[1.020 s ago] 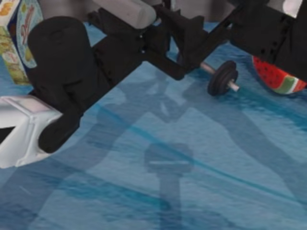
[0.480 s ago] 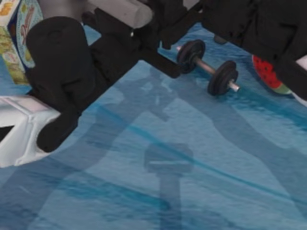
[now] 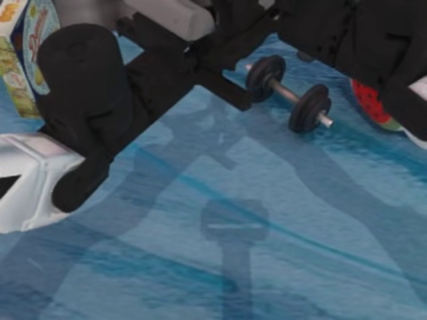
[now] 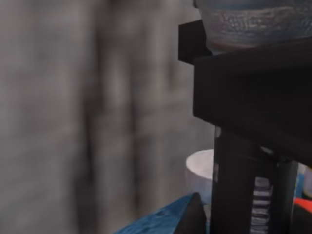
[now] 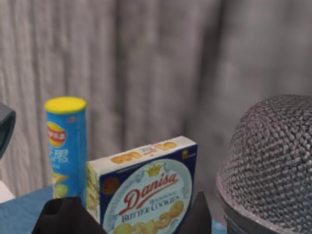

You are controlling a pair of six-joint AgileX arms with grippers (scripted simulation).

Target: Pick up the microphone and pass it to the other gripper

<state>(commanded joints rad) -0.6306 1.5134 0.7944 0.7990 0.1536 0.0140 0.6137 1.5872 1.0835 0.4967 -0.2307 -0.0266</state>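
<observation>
Both arms crowd the bench (image 3: 280, 267) at twelve o'clock. The mic (image 5: 273, 165) sits right at the right hand (image 5: 131, 214); either hand's grip I cannot tell. Dumbbell (image 3: 288, 93) lies at one o'clock.

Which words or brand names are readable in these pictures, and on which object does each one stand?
"Danisa" and "BUTTER COOKIES": on the blue cookie box, right wrist view.
A red and yellow logo and white letters on the blue chip can: too blurred to read.
White letters on the black microphone handle, left wrist view: not readable.
The same box at the top view's left edge: print cut off, unreadable.
The microphone carries no readable text.
</observation>
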